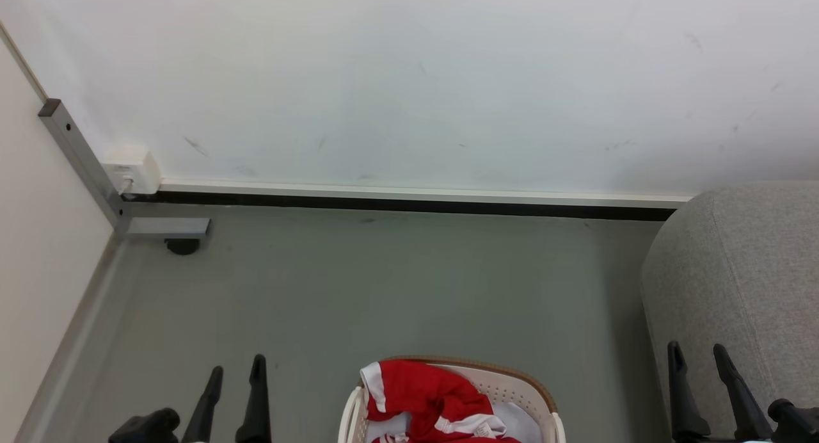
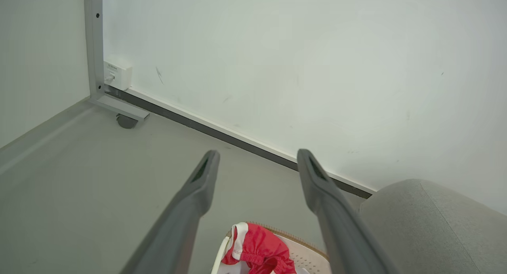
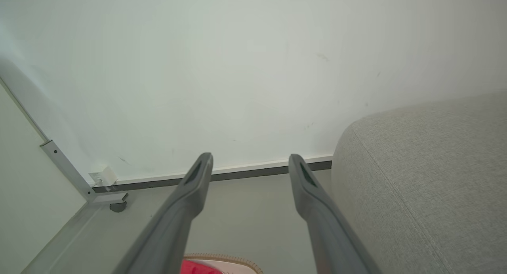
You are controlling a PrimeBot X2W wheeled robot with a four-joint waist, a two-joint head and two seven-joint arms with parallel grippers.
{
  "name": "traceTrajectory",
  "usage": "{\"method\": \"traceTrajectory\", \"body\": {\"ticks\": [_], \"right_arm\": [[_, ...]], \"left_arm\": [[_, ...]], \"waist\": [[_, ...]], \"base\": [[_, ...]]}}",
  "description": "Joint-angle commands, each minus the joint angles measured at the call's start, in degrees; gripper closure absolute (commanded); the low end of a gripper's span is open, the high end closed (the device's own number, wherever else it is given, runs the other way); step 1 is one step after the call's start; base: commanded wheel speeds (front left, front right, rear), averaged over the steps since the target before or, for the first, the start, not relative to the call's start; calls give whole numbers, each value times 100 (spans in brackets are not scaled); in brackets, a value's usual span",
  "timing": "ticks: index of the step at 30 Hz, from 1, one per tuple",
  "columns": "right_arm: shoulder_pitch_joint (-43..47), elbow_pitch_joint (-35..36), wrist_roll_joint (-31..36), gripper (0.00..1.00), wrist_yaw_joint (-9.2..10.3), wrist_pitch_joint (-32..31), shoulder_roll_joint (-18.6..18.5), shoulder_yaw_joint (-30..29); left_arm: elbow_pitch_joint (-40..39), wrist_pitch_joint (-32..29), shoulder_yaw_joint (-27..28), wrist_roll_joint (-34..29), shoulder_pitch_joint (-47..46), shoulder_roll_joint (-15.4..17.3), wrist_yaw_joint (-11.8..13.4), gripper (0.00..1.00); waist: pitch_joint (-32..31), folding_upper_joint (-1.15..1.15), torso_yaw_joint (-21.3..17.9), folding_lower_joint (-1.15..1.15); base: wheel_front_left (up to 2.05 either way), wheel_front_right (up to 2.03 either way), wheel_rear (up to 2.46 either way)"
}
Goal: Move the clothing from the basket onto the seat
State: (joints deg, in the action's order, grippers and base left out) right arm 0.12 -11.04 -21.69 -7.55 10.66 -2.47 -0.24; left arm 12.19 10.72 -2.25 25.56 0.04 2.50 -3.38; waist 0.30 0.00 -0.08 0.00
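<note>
Left hand (image 1: 238, 364) and right hand (image 1: 696, 347) both wide, empty. Clothing (image 1: 422, 395) heaped in basket (image 1: 519, 378), between the hands, short of their fingertips. Seat (image 1: 736, 270) just right of right hand. Next: dip one hand in, pinch the top fold deep, lift clear before swinging.

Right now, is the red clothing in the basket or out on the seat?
In the basket. The red clothing lies bunched inside the basket's rim, apart from the grey seat to its right.
</note>
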Motion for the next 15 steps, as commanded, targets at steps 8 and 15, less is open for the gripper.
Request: {"method": "traceTrajectory", "body": {"ticks": [8, 15], "right_arm": [[-5, -34, 380, 0, 9, 149, -56, 27], [12, -92, 571, 0, 10, 234, -57, 38]], "left_arm": [[-19, 143, 22, -578, 62, 52, 37, 0], [2, 223, 4, -900, 78, 55, 72, 0]], "waist": [[0, 0, -13, 0], [-6, 0, -22, 0]], "base": [[0, 0, 0], [0, 0, 0]]}}
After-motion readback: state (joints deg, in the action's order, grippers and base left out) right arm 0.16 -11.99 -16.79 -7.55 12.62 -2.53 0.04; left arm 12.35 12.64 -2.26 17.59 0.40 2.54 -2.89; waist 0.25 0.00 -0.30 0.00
